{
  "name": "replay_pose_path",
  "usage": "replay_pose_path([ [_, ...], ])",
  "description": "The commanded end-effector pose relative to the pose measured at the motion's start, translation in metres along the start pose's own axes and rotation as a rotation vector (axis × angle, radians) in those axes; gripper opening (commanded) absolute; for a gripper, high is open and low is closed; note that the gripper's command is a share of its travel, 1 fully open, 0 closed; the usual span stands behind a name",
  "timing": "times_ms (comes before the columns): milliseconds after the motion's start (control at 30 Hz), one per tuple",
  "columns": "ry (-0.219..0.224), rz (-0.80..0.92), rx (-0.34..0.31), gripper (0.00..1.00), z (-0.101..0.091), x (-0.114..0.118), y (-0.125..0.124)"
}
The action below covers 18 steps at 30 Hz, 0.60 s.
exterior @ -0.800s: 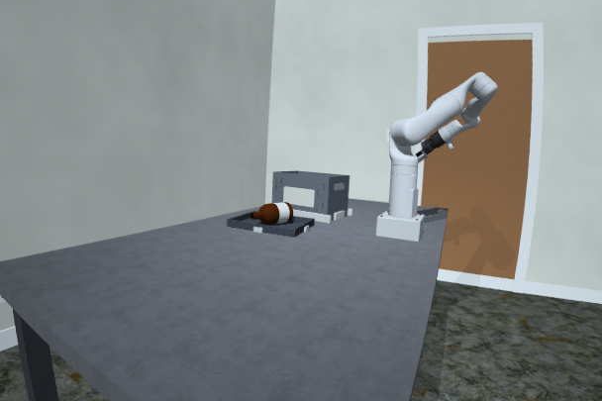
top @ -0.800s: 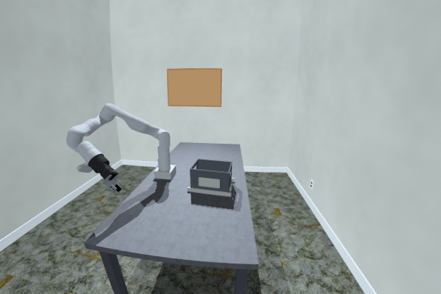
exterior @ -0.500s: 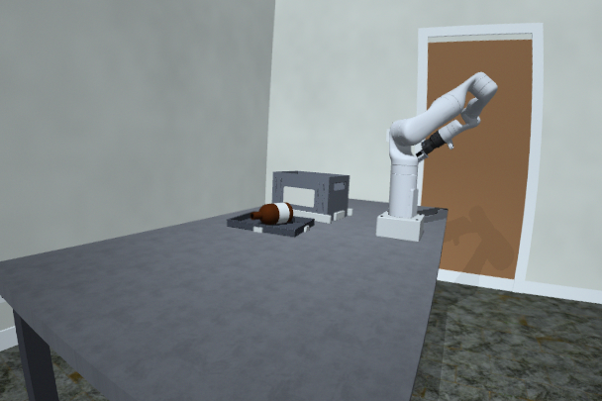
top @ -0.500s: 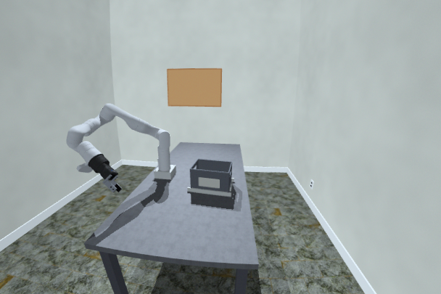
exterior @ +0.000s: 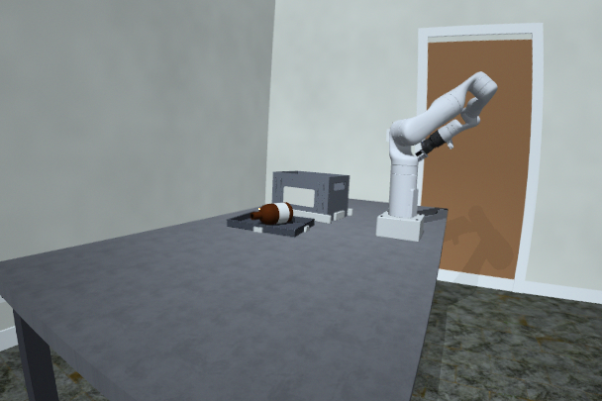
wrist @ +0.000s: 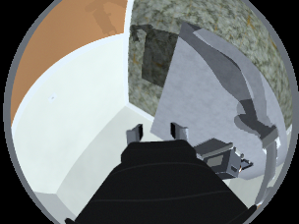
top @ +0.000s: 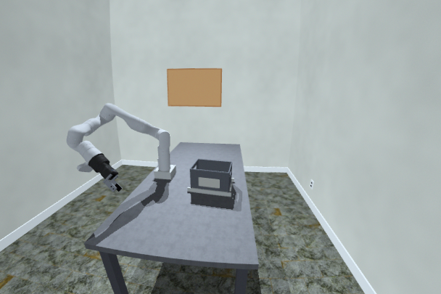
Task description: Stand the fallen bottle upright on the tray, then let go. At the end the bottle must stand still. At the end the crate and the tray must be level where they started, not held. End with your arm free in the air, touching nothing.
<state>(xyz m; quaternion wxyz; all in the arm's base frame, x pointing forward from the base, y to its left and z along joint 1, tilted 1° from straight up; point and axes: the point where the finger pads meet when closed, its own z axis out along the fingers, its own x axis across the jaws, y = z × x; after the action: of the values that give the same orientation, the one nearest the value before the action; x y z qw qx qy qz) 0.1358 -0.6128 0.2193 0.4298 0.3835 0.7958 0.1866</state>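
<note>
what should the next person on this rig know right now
Tool: open, holding nothing, hanging out past the table's edge over the floor, far from the job's things.
Bottle: brown with a white label, lying on its side in the tray.
Crate: on the table just behind the tray, flat and untouched.
Done: nothing yet.
Left: bring the arm over to the tray, grip the bottle, stand it upright on the tray, release, and leave tray and crate unmoved.

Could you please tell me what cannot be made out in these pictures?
- Top view: the bottle and tray are hidden behind the crate.
- Exterior view: the gripper is too small to show its fingers.
- Wrist view: the bottle is not visible; the crate appears small and distorted.
</note>
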Motion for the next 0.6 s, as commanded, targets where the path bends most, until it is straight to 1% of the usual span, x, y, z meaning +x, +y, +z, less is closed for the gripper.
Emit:
replay_pose_path([
  [0, -0.002, -0.009, 0.001, 1.0, -0.002, -0.005, 0.007],
  [133, -0.006, -0.023, -0.002, 1.0, -0.004, -0.017, 0.027],
  [233, -0.01, -0.041, -0.006, 1.0, -0.007, -0.031, 0.052],
  [300, -0.01, -0.041, -0.006, 1.0, -0.007, -0.031, 0.052],
  [433, -0.013, -0.076, -0.016, 1.0, -0.01, -0.053, 0.102],
  [567, -0.012, -0.123, -0.029, 1.0, -0.011, -0.074, 0.17],
])
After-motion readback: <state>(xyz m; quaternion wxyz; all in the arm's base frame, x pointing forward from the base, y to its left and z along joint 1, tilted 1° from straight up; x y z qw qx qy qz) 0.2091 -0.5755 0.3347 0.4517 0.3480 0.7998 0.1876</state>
